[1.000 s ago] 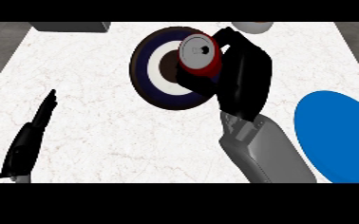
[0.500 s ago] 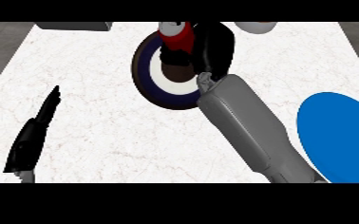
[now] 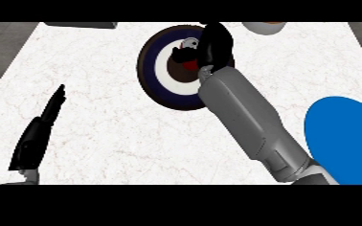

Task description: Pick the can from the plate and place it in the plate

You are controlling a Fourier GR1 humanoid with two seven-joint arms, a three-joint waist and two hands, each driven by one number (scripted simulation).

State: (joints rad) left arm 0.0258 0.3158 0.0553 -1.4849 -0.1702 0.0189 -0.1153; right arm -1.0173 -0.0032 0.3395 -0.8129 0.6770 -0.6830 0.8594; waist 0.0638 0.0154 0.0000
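**Now: right hand on the can over the ringed plate**

Head view. The right hand (image 3: 216,45) reaches across the dark ringed plate (image 3: 152,74), its grey forearm running up from the lower right. Its fingers (image 3: 182,56) are curled round the can (image 3: 189,63), grasping it; only the can's grey top and a patch of red side show past the black hand. The can lies over the plate's dark centre; whether it touches the plate cannot be told. The left hand (image 3: 39,134) rests at the left edge on the white desk (image 3: 106,124), fingers straight and released. A blue plate (image 3: 339,139) sits at the right edge, well apart from the ringed one. A pale bowl (image 3: 264,27) shows at the top edge.
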